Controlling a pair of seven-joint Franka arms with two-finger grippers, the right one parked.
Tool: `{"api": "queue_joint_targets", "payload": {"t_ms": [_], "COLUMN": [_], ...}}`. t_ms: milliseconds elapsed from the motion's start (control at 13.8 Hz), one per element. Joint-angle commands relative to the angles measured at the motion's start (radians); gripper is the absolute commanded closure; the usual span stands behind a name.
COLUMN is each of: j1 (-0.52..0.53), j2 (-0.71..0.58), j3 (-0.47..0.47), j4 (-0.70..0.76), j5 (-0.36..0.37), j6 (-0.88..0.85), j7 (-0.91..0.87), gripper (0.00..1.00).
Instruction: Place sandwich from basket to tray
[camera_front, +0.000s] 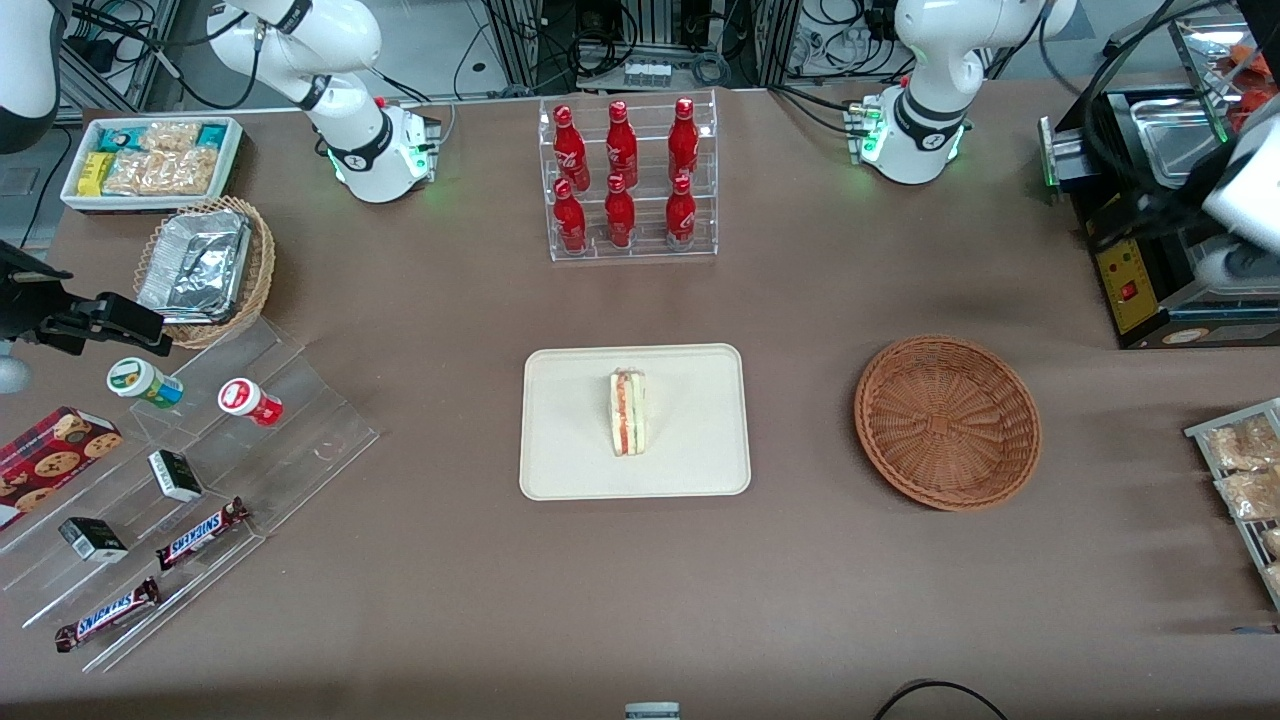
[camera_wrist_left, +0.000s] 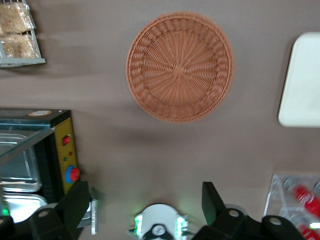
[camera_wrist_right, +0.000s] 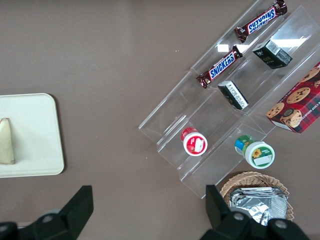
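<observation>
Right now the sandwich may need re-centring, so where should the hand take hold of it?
The sandwich stands on edge on the tray. Probably come from above and pinch its two flat bread faces. The open hand hangs above the table by the empty basket.

1. A wide table with a plain brown cover fills nearly all of the front view.
2. Farther from the front camera than the table lies a pale grey floor, crossed by loose black cables.
3. Metal frame posts stand on that floor among the cables.
4. A clear tiered rack of red bottles stands mid-table, close to the table's farther edge.
5. A clear stepped shelf lies toward the parked arm's end.
6. A black machine with a yellow panel sits toward the working arm's end.
7. The light is even and comes from overhead; shadows are soft, and a bright glare patch shows on the stepped shelf.
</observation>
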Motion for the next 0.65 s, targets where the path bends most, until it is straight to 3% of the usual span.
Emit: {"api": "queue_joint_targets", "payload": {"t_ms": [0,581], "j1": [-0.041,-0.054], "j2": [-0.057,-0.014], "j3": [0.036,0.032], "j4": [-0.054,-0.002], "j5": [-0.015,0.001], "j6": [-0.005,-0.008], "j7": [0.053,0.006], "gripper": [0.01,0.01]}}
